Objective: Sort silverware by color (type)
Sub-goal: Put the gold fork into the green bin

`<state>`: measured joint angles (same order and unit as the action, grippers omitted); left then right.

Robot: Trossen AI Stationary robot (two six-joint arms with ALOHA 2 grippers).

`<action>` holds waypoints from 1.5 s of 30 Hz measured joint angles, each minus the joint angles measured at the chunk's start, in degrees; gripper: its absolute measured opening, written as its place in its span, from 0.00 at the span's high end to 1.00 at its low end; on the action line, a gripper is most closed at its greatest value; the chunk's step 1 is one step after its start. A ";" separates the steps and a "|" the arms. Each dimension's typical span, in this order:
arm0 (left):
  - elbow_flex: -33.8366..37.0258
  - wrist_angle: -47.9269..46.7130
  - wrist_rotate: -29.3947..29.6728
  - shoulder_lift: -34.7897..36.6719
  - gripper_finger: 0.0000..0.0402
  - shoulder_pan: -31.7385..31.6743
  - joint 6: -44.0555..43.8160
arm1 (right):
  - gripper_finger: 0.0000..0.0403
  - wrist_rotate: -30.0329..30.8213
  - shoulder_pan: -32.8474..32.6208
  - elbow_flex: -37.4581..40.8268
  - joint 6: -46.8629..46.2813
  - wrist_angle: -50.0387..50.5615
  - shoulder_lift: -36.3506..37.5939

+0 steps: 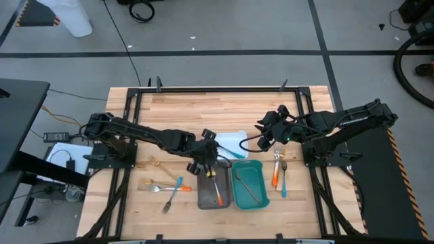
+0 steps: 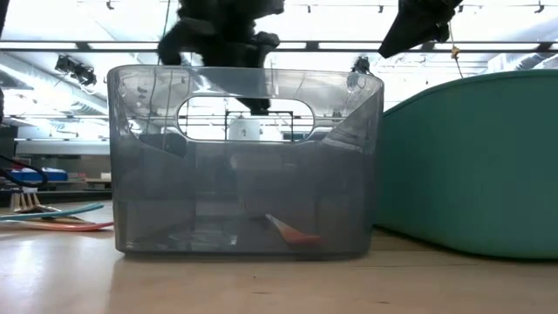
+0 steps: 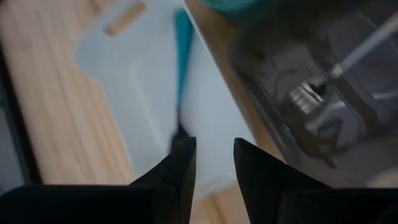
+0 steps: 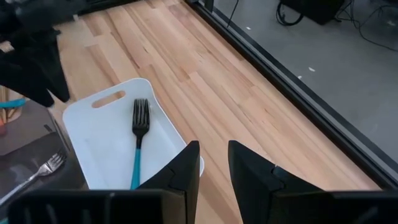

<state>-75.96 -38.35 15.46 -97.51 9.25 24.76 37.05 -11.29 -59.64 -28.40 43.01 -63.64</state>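
The left gripper (image 1: 205, 163) sits near the centre of the high view, over the top end of the grey tray (image 1: 204, 196) and just below the white tray (image 1: 237, 141). In the left wrist view its 2 fingers (image 3: 181, 163) stand a narrow gap apart and hold nothing; beyond them lie the white tray with a teal-handled fork (image 3: 182, 43) in it and the grey tray (image 3: 261, 68) holding a metal fork (image 3: 336, 68).

The right gripper (image 1: 263, 137) hangs right of centre in the high view, at the right edge of the white tray. In the right wrist view its fingers (image 4: 186, 165) are also slightly parted and empty, above the near corner of the white tray (image 4: 93, 134), where the teal-handled fork (image 4: 138, 140) lies with its tines toward the tray's handle slot.

In the high view, an orange-handled piece (image 1: 218, 192) lies in the grey tray, and a metal piece (image 1: 248, 189) in the teal tray (image 1: 239, 202). At lower left on the table lie an orange-handled fork (image 1: 171, 189), a teal-handled fork (image 1: 173, 194) and gold-coloured pieces (image 1: 157, 163). Right of the teal tray lie an orange-handled fork (image 1: 276, 169) and a blue-handled fork (image 1: 285, 177), side by side.

In the low view, the orange-handled piece (image 2: 292, 230) rests on the floor of the clear grey tray (image 2: 148, 174).
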 joint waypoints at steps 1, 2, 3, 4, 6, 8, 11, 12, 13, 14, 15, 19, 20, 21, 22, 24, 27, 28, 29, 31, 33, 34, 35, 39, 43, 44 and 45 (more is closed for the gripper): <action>0.00 -2.12 -0.01 0.16 0.71 0.43 -0.44 | 0.76 -0.26 0.00 0.00 0.02 0.04 0.00; 0.05 -4.13 -0.02 0.31 0.71 0.88 -1.05 | 0.76 -0.52 0.00 0.00 -0.13 -0.04 0.02; 0.07 -5.10 -0.02 0.38 0.71 1.30 -1.82 | 0.76 -0.68 0.00 0.00 -0.17 -0.05 0.02; 0.04 -5.78 0.00 0.39 0.71 1.76 -2.50 | 0.76 -0.70 0.00 0.00 -0.15 -0.05 0.00; 0.04 -8.46 0.04 0.52 0.71 2.59 -4.56 | 0.76 -0.73 0.00 0.00 -0.18 -0.18 0.02; 0.04 -9.87 0.06 0.61 0.71 3.37 -6.41 | 0.76 -0.73 0.00 0.00 -0.15 -0.18 0.00; 0.04 -13.18 0.07 0.63 0.71 4.52 -9.45 | 0.76 -0.73 0.00 0.00 -0.15 -0.31 0.00; 0.04 -13.72 0.11 0.63 0.71 4.89 -10.57 | 0.76 -0.73 0.00 0.00 -0.15 -0.31 0.00; 0.04 -14.52 0.14 0.63 0.71 5.25 -11.74 | 0.76 -0.72 0.00 0.00 -0.16 -0.36 0.00; 0.04 -15.20 0.14 0.63 0.71 5.63 -13.04 | 0.76 -0.73 0.00 0.00 -0.15 -0.36 0.00; 0.04 -15.69 0.16 0.63 0.71 5.98 -14.59 | 0.76 -0.73 0.00 0.00 -0.15 -0.35 0.00; 0.04 -18.89 -0.32 0.63 0.71 7.33 -22.60 | 0.76 -0.73 0.00 0.00 -0.17 -0.49 0.00; 0.04 -19.66 -1.05 0.63 0.71 7.65 -24.70 | 0.76 -0.73 0.00 0.02 -0.17 -0.51 0.00; 0.04 -20.46 -1.86 0.63 0.71 7.91 -26.82 | 0.76 -0.72 0.00 0.00 -0.15 -0.51 0.00; 0.04 -21.45 -3.23 0.63 0.71 8.20 -29.11 | 0.76 -0.72 0.00 0.01 -0.18 -0.50 0.00; 0.04 -22.80 -5.63 0.63 0.71 8.86 -33.02 | 0.76 -0.72 0.00 0.02 -0.18 -0.51 0.00; 0.04 -24.31 -8.33 0.63 0.71 10.24 -38.11 | 0.76 -0.71 0.00 0.02 -0.15 -0.53 0.00; 0.04 -24.43 -8.78 0.63 0.71 10.79 -39.40 | 0.76 -0.71 0.00 0.02 -0.18 -0.53 0.00; 0.04 -24.58 -8.99 0.63 0.71 11.34 -40.00 | 0.76 -0.71 0.00 0.02 -0.26 -0.55 0.00; 0.04 -25.18 -9.12 0.63 0.71 12.40 -40.66 | 0.76 -0.72 0.00 0.02 -0.35 -0.56 0.00; 0.31 -26.06 -9.16 0.63 0.71 13.34 -40.62 | 0.76 -0.73 0.00 0.04 -0.35 -0.76 0.00; 0.82 -26.19 -9.16 0.65 0.71 13.67 -40.62 | 0.76 -0.73 0.00 0.04 -0.36 -0.94 0.00; 1.58 -26.20 -9.14 0.65 0.71 13.94 -40.61 | 0.76 -0.73 0.00 0.04 -0.36 -0.98 0.00; 5.36 -26.71 -9.14 0.65 0.71 14.93 -39.02 | 0.76 -0.85 0.00 0.04 -0.37 -0.98 0.00; 9.75 -26.62 -9.11 0.65 0.71 15.19 -37.27 | 0.76 -0.86 0.00 0.07 -0.15 -1.32 0.01; 10.81 -26.58 -9.00 0.65 0.71 15.16 -36.96 | 0.76 -0.86 0.00 0.07 -0.13 -1.46 0.00; 11.77 -26.54 -8.75 0.65 0.71 15.15 -36.43 | 0.76 -0.86 0.00 0.07 -0.13 -1.44 0.00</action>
<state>-64.19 -64.89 6.72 -96.86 24.40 -11.67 36.18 -11.29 -59.57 -28.53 41.57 -63.64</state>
